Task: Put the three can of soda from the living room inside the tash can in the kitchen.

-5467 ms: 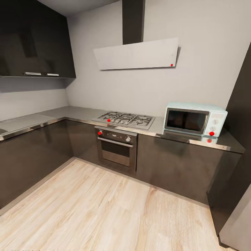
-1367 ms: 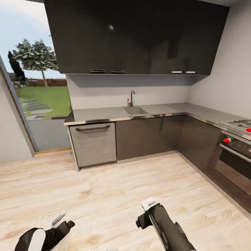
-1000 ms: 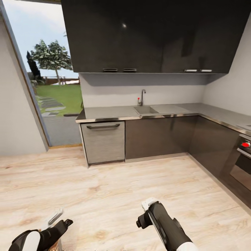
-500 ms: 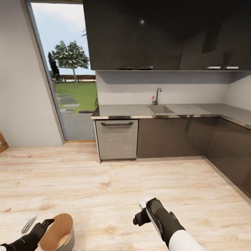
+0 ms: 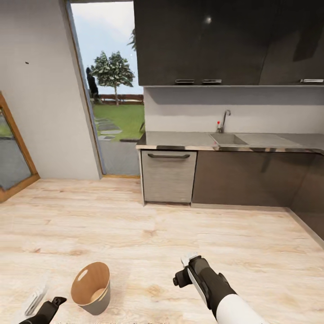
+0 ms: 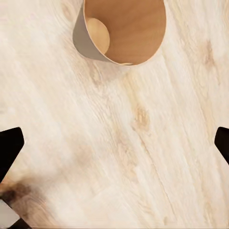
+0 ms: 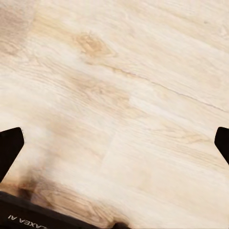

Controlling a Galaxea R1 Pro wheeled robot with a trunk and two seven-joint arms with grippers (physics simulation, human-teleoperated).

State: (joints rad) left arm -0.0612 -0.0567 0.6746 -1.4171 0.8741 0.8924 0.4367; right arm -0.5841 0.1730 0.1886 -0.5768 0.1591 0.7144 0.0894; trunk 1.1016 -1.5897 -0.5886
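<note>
The tash can [image 5: 92, 289] stands upright on the wooden kitchen floor at the lower left, dark grey outside and glossy brown inside. In the left wrist view the tash can [image 6: 125, 29] shows its open mouth, and no can shows inside it. My left gripper [image 5: 44, 307] hangs just left of the bin, open, with bare floor between its black fingertips [image 6: 9, 147]. My right gripper [image 5: 184, 271] is to the bin's right, apart from it, also open over the floor [image 7: 114, 143]. The three cans of soda are out of view.
Dark grey cabinets [image 5: 245, 177] with a steel worktop [image 5: 180, 140], a sink [image 5: 228, 138] and a grey dishwasher front [image 5: 168, 176] line the far wall. A tall glass opening [image 5: 114, 112] looks onto a garden. A wood-framed door [image 5: 13, 155] is at the left.
The whole view has swung left, so the camera moved: hob and oven have left the picture and the bin has come into view by my left gripper. Both grippers stay open.
</note>
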